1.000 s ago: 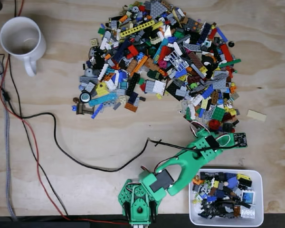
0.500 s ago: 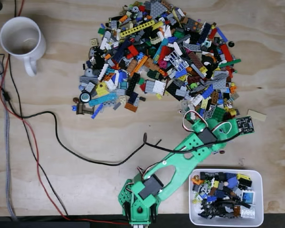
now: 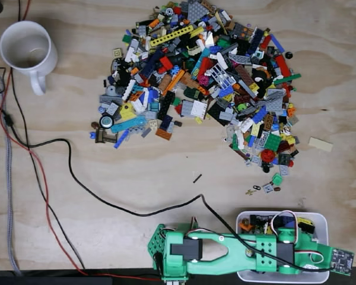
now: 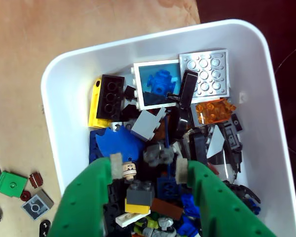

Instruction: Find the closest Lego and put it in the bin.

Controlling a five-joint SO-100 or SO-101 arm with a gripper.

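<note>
Plywood desk (image 3: 136, 196): bare along near edge, cables on left side.
Mug (image 3: 26, 50): far left corner, not the target.
Lego pile (image 3: 202, 77): far centre, strays trailing toward bin.
Bin (image 3: 323, 222): near right corner, well filled.
Gripper (image 4: 150, 168): above bin, fingers apart, nothing clamped.
Advice: confirm release inside rim, lift clear before swinging.

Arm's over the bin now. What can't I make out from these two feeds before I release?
- Bin, fixed view: the green arm covers most of it, so the contents beneath are hidden.
- Gripper, wrist view: the jaws stand apart over the bin, but the bottom edge cuts them off; whether a brick is still held is unclear.
- Loose bits below the pile, fixed view: too small to identify.
</note>
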